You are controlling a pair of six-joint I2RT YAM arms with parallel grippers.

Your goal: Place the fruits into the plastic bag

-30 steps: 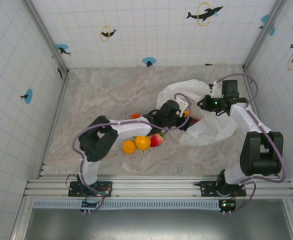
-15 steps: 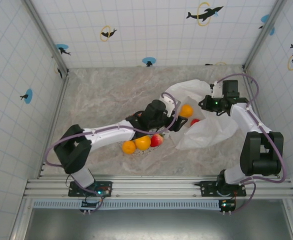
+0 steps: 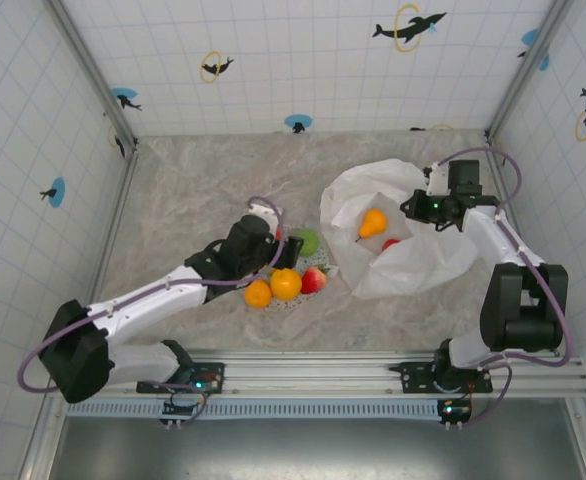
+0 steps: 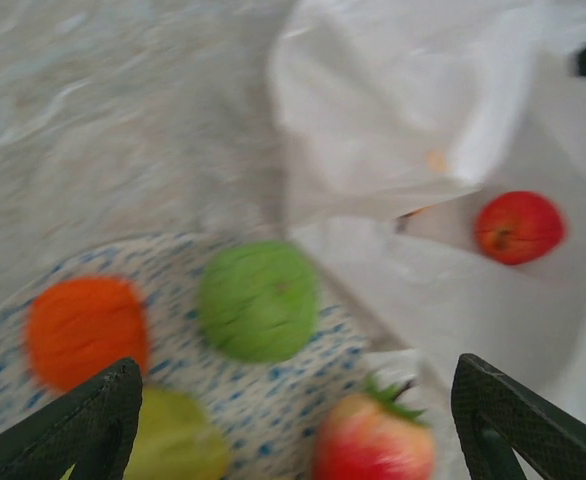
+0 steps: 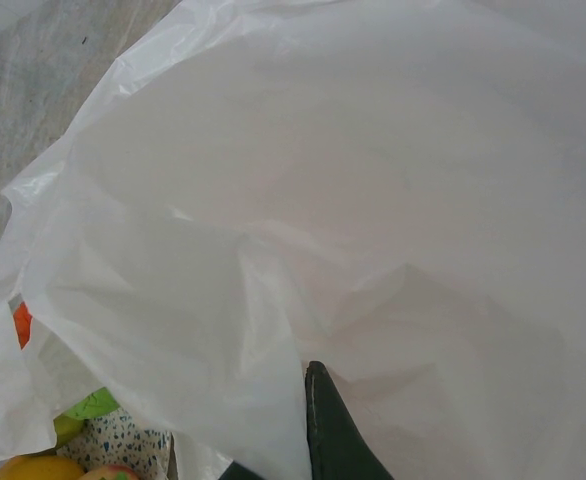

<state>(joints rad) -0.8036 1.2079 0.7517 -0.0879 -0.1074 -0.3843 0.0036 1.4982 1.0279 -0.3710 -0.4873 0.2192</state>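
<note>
We look down on a marbled counter (image 3: 193, 190) walled in by white tiles, with one arm reaching in from each near corner. A white plastic bag (image 3: 423, 265) lies crumpled on the right half of the counter, its mouth open toward the left. Inside it rest a yellow-orange fruit (image 3: 373, 222) and, just beside it, a red fruit (image 3: 391, 243). The right fingers (image 5: 328, 430) are closed on the thin film at the bag's far right rim, holding that edge up. To the left of the bag, touching its edge, sits a speckled plate (image 4: 273, 400) carrying the other fruits. A green fruit (image 3: 306, 241) lies on the plate's far side nearest the bag. Two orange fruits (image 3: 258, 293) (image 3: 286, 285) sit side by side at its near edge, and a red-and-yellow fruit (image 3: 314, 279) with a green leafy top lies just beside them on the right. The left arm stretches diagonally across the counter and ends above the plate. From its wrist we see the left fingers (image 4: 83, 420) spread wide apart with nothing between them, above the plate. In that blurred view the green fruit is at the centre, another orange fruit (image 4: 83, 330) to its left, and a yellowish-green fruit (image 4: 178, 440) at the bottom edge.
</note>
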